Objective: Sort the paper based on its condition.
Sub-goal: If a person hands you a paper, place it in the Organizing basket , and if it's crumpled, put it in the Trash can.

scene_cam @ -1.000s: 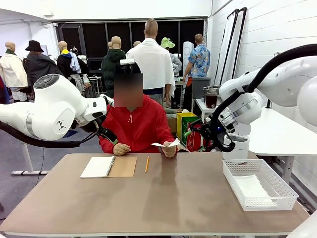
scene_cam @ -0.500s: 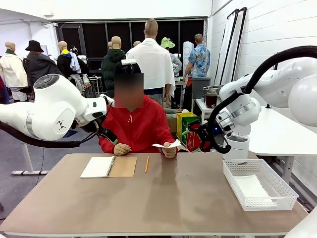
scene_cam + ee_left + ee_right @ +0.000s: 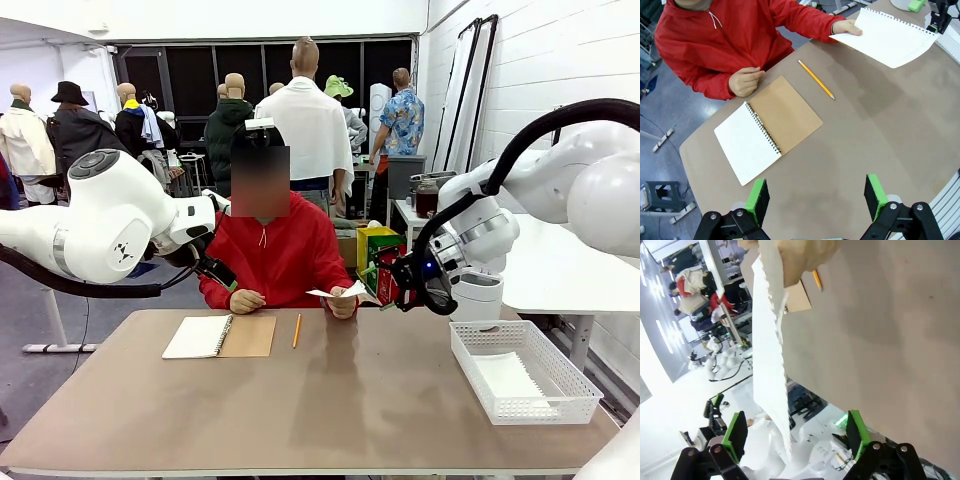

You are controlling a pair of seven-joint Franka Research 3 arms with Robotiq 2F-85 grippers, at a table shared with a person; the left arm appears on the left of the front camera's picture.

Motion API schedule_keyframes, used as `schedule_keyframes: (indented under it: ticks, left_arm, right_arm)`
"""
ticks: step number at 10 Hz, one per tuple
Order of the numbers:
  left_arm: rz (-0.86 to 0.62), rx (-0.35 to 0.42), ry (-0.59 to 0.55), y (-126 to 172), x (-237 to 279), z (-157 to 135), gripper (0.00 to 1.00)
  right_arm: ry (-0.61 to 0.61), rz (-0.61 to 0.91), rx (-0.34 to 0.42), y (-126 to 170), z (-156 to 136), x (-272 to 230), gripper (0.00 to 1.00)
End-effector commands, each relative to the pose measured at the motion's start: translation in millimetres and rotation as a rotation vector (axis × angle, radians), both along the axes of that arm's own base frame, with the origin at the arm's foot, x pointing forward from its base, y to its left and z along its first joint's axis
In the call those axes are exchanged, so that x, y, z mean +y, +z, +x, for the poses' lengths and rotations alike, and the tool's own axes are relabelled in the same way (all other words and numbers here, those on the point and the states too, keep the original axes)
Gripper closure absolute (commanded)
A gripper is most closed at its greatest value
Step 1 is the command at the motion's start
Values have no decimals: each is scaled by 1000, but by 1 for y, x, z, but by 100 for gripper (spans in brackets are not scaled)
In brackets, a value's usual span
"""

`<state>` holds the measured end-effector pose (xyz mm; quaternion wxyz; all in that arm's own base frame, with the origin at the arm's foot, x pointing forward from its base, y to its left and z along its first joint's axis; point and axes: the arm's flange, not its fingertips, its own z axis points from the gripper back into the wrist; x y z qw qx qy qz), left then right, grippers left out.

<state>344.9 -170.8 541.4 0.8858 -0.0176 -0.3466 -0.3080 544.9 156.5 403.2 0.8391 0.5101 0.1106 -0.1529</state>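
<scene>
White paper, one smooth sheet with a torn spiral edge, sits just right of centre in the front view, held above the table by the person's hand. Close to its right, the right gripper has its jaws spread wide, the sheet's edge between its fingers in the right wrist view, apparently untouched. Low in the left wrist view, the left gripper hangs with pads apart over bare tabletop, near the notebook and pencil. At lower right in the front view stands a mesh tray.

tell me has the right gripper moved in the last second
Yes. In the front view the right gripper has shifted left, away from the white mesh tray and toward the paper in the person's hand, jaws open.
</scene>
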Motion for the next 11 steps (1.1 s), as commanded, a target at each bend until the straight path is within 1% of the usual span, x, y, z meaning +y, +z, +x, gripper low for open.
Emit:
schedule_keyframes:
  ticks: [1, 2, 4, 5, 6, 7, 8, 9, 10, 11]
  left_arm:
    - [-3, 4, -1, -1, 1, 0, 0]
    - [-3, 4, -1, -1, 1, 0, 0]
    - [-3, 4, -1, -1, 1, 0, 0]
    - [-3, 4, -1, -1, 1, 0, 0]
    - [-3, 4, -1, -1, 1, 0, 0]
    - [-3, 4, -1, -1, 1, 0, 0]
    - [-3, 4, -1, -1, 1, 0, 0]
    - [-3, 4, -1, -1, 1, 0, 0]
    - [-3, 4, -1, -1, 1, 0, 0]
    - [-3, 4, -1, -1, 1, 0, 0]
  right_arm:
    - [-29, 72, 65, 1, 19, 10, 0]
    - [-43, 90, 74, -2, 24, 12, 0]
    - [-69, 116, 122, -10, 30, 12, 0]
    - [-95, 113, 143, -13, 33, 11, 19]
    - [-107, 123, 145, -16, 36, 11, 34]
    - [-105, 123, 161, -17, 37, 11, 38]
    - [-110, 119, 161, -18, 37, 11, 57]
    - [-107, 125, 159, -17, 37, 10, 68]
    - [-100, 115, 171, -18, 38, 11, 75]
    - [-101, 117, 165, -18, 37, 10, 93]
